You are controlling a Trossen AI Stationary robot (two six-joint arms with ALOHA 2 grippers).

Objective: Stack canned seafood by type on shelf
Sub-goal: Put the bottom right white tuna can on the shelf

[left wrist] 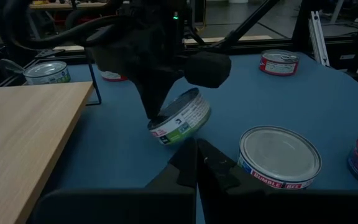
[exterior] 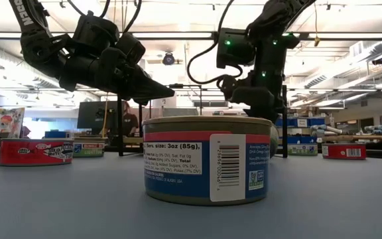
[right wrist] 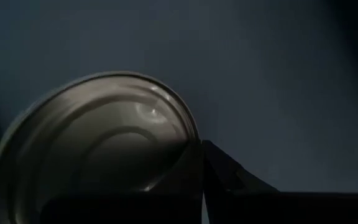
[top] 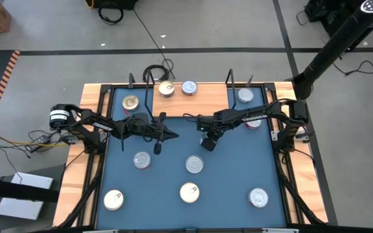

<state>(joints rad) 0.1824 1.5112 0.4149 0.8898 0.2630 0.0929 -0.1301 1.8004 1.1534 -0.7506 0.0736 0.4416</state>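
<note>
The shelf (top: 212,100), a light-wood board, lies along the table's far edge with two tins of canned seafood (top: 189,87) on it. More tins (top: 194,164) are scattered on the blue mat. My right gripper (left wrist: 156,115) is shut and points down, its tip against the rim of a tilted tin with a green-and-white label (left wrist: 182,118). In the right wrist view that tin's silver lid (right wrist: 98,149) sits right beside the closed fingers (right wrist: 222,171). My left gripper (left wrist: 196,163) is shut and empty, hovering just left of it near the shelf's front edge. The right arm hides the tilted tin from above.
A Bumble Bee tin (left wrist: 279,155) lies close to the left gripper and a red tin (left wrist: 278,62) farther off. Black wire frames (top: 131,81) rise at the shelf's ends. Three tins stand in a row near the table's front edge. A person shows in the room behind.
</note>
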